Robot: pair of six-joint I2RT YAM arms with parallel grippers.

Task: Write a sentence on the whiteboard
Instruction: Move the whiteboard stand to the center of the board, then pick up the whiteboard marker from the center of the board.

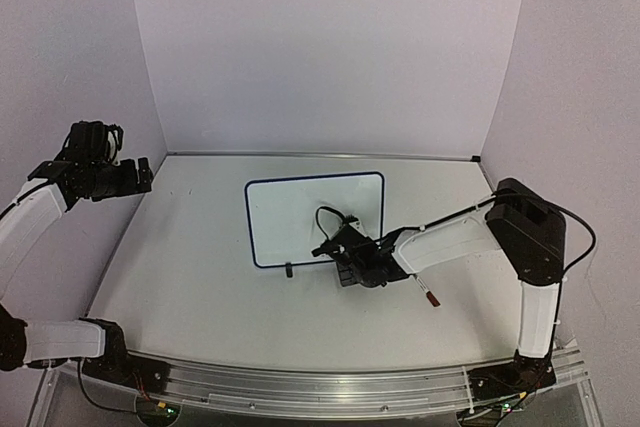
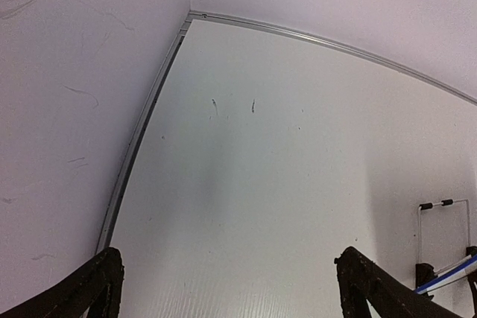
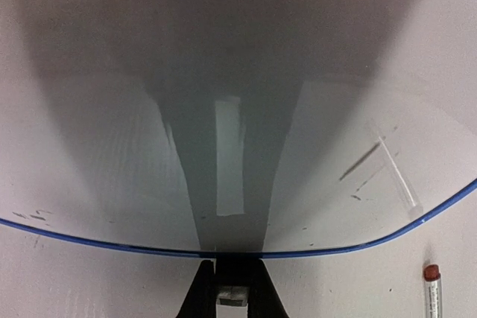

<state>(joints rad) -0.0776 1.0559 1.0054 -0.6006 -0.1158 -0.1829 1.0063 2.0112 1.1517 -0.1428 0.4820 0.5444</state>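
The whiteboard (image 1: 300, 209), white with a dark blue frame, stands in the middle of the table. One black foot (image 1: 289, 269) shows at its lower edge. My right gripper (image 1: 332, 251) sits at that lower edge. In the right wrist view its fingers (image 3: 200, 288) are shut on a small black piece right against the blue frame (image 3: 112, 242), apparently the board's other foot. The sentence is out of view; the board's face (image 3: 97, 176) carries only a few faint dark flecks. My left gripper (image 1: 147, 175) hangs open at the far left, with nothing between its fingers (image 2: 100, 277).
A marker with a red cap (image 1: 430, 296) lies on the table just right of the right gripper and shows at the right edge of the right wrist view (image 3: 431, 288). White walls enclose the table on three sides. A corner of the board's blue frame (image 2: 447, 274) shows in the left wrist view.
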